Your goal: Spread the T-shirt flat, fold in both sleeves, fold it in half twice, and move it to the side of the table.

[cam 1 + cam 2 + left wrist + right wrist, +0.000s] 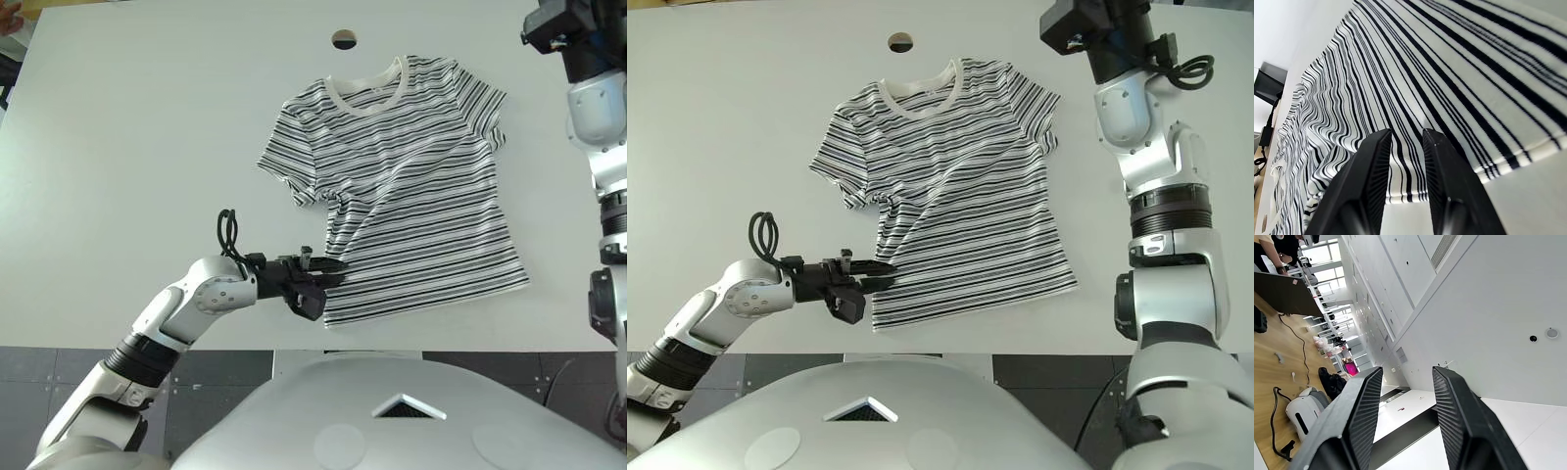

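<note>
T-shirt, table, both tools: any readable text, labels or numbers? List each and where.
None readable. The T-shirt shows only stripes; the table, the left tool and the right tool bear no legible marks. The floor clutter in the right wrist view is too small to read.

The T-shirt point(411, 186) is short-sleeved, with black-and-white horizontal stripes and a plain white collar point(367, 88). It lies unfolded on the white worktop point(147, 147), collar toward the far edge, hem point(431, 294) toward the near edge, slightly rotated. Both sleeves are extended. Wrinkles gather below the left sleeve point(289, 162).
</note>
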Action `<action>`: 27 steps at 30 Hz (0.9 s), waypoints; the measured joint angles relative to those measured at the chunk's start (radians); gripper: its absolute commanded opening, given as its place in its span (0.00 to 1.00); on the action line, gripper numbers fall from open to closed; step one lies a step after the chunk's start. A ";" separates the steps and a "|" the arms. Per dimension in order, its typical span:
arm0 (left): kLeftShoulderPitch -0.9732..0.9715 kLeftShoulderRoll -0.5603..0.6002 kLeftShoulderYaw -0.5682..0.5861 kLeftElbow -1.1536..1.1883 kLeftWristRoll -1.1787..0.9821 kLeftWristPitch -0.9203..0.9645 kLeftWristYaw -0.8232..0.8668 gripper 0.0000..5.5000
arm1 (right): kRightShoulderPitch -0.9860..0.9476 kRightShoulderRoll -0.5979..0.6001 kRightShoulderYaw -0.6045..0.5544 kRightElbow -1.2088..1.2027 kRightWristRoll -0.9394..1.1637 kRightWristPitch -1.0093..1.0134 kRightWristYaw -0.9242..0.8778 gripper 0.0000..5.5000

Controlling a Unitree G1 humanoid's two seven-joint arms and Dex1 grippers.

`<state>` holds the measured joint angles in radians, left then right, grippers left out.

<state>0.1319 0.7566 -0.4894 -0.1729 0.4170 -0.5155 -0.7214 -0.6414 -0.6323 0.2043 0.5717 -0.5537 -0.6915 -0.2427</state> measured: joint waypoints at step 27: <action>0.056 0.170 0.189 -0.126 -0.352 0.155 -0.011 0.22 | 0.124 0.046 -0.018 -0.115 0.259 -0.011 0.277 0.34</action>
<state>0.1881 0.9269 -0.3007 -0.2986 0.0648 -0.3600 -0.7319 -0.5176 -0.5859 0.1868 0.4562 -0.2950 -0.7023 0.0346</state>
